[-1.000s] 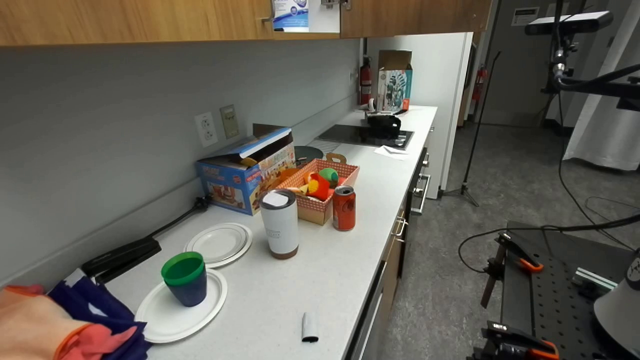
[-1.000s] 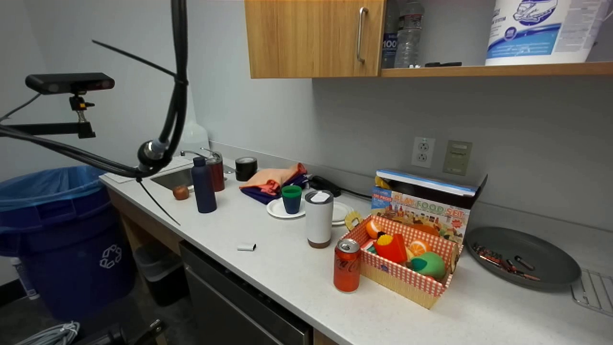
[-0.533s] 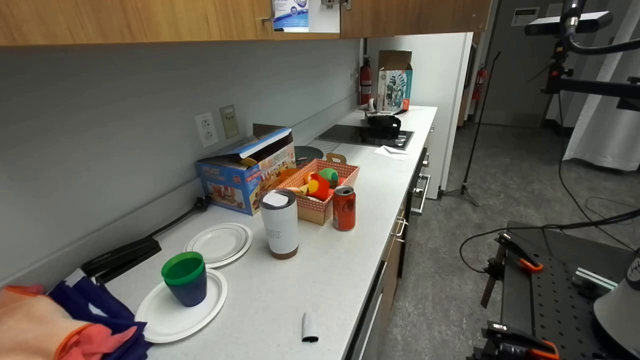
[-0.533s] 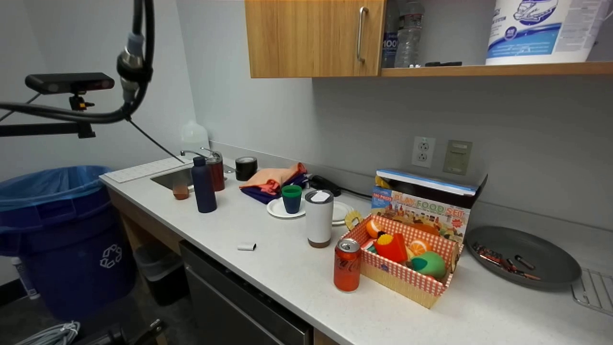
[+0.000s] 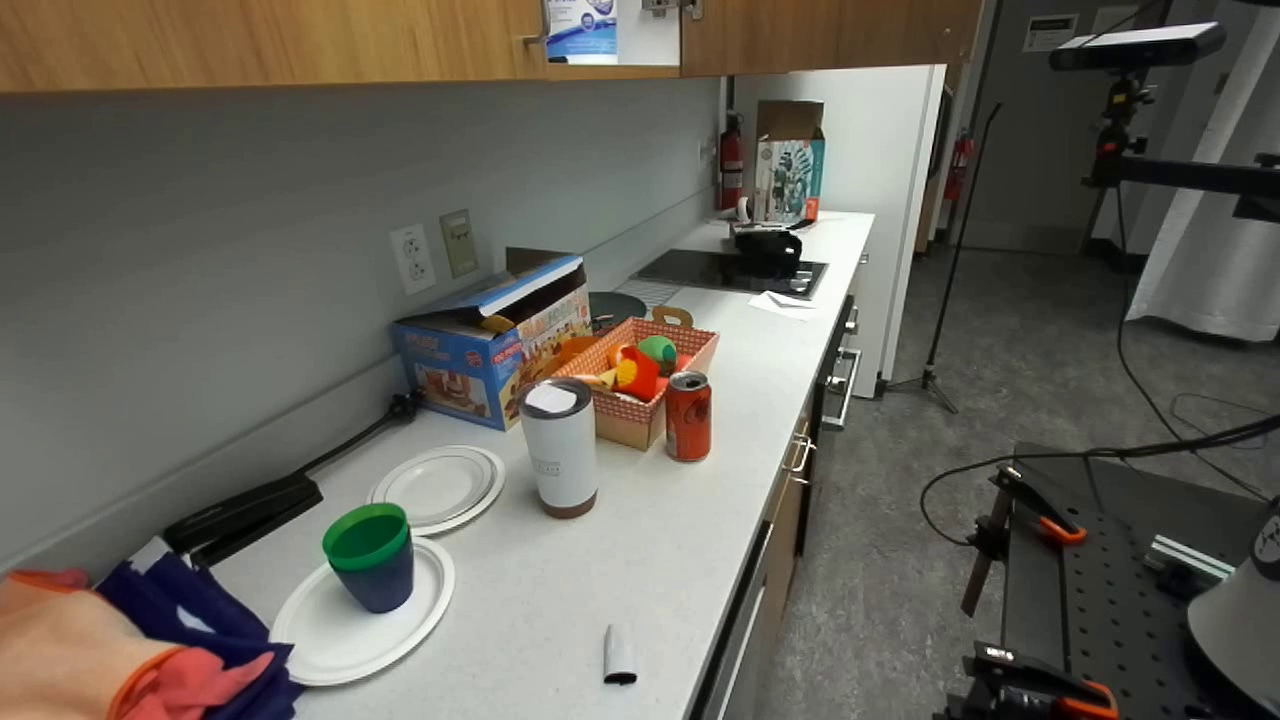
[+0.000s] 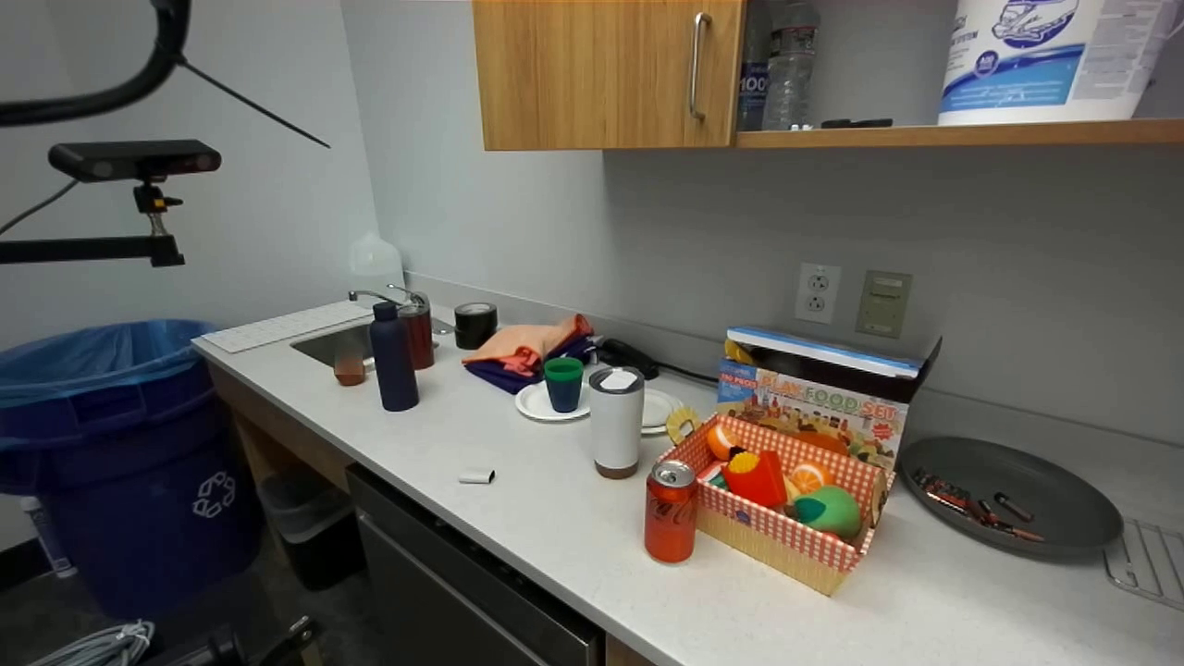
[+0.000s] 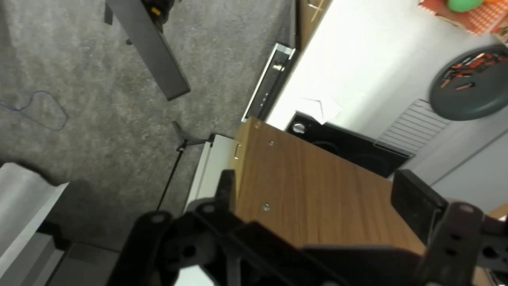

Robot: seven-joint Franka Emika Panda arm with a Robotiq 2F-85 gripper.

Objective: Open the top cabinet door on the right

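The right-hand top cabinet door (image 5: 830,35) is a brown wood-grain panel. It stands open, swung out from a hinge (image 5: 690,8) beside the open shelf bay. In the wrist view its face (image 7: 317,186) shows two screws; its handle is hidden. My gripper (image 7: 313,178) is open, its black fingers wide apart. The door panel shows beyond and between them; I cannot tell if they touch it. The gripper is out of both exterior views. The left wall-cabinet door (image 6: 592,74) with a silver handle (image 6: 696,67) is closed.
A white bucket (image 6: 1045,60) and bottles (image 6: 791,74) stand on the open shelf. On the counter (image 6: 518,546) are a toy-food basket (image 6: 777,546), red can (image 6: 671,518), white tumbler (image 6: 617,421) and dark plate (image 6: 1064,499). A camera (image 6: 134,160) stands on a mount.
The arm's black cables have moved up and left in one exterior view and up and right out of most of the other. The cabinet doors and counter objects have not moved.
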